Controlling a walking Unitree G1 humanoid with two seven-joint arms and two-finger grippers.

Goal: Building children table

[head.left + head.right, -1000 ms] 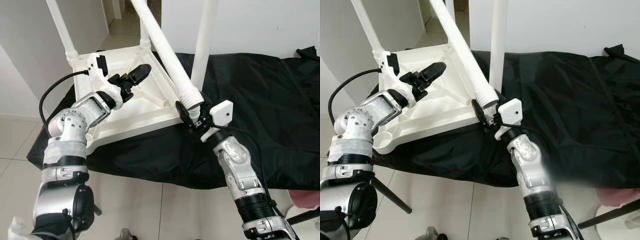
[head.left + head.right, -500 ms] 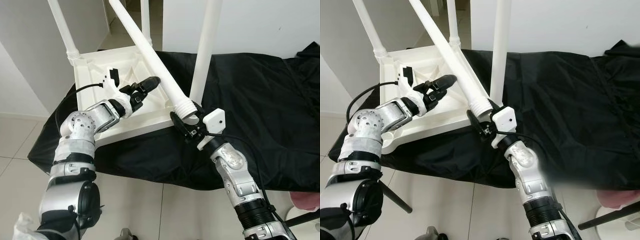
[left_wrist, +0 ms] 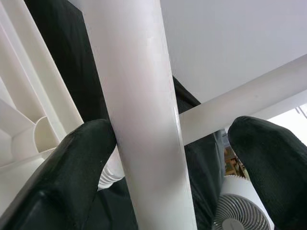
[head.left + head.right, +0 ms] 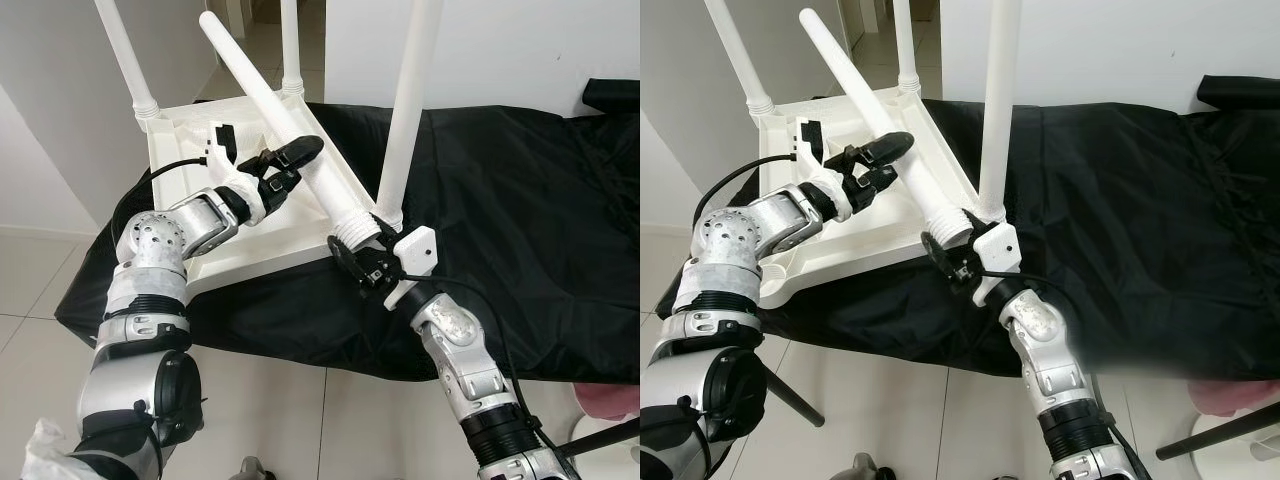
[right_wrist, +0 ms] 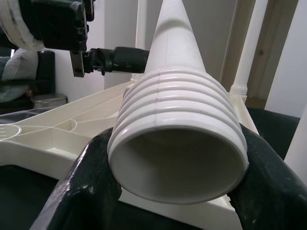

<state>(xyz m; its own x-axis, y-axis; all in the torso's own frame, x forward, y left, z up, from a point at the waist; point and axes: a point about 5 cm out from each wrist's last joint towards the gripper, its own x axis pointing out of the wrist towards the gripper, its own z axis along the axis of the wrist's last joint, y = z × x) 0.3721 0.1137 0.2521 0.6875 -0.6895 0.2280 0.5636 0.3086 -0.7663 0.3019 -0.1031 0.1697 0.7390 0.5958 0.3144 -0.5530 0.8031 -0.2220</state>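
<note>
Holding the loose white leg (image 4: 290, 130) by its ribbed bottom end, my right tool (image 4: 362, 262) pinches it tight on both sides, close to me. That end sits by the near corner of the upside-down white table (image 4: 250, 235), and the leg leans away up to the left. Farther up, my left tool (image 4: 290, 160) is spread around the leg, one finger (image 3: 72, 177) touching it. The table lies on a black cloth (image 4: 520, 200). Three legs stand up from it.
</note>
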